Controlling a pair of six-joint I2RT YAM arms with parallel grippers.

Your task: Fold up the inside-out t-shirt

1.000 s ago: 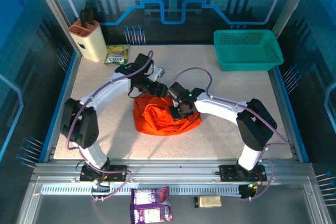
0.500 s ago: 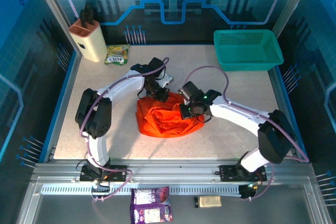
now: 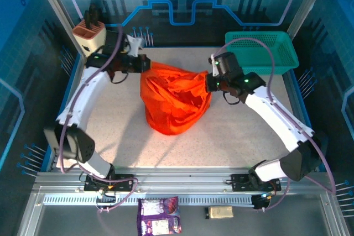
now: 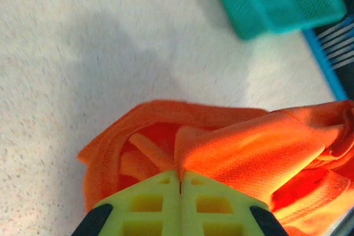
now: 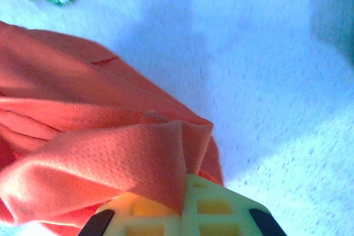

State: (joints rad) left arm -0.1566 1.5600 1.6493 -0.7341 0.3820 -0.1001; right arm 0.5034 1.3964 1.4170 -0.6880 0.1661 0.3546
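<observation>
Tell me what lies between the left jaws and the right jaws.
The t-shirt: in the top view it spans the gap, bunched, and each wrist view shows shut jaws pinching its cloth.

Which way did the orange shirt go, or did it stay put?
Yes, it moved. The t-shirt went farther back, nearer the teal basket, stretched between the left gripper and right gripper.

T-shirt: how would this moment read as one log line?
left tool: shut on t-shirt | right tool: shut on t-shirt | t-shirt: held between both, bunched
</observation>
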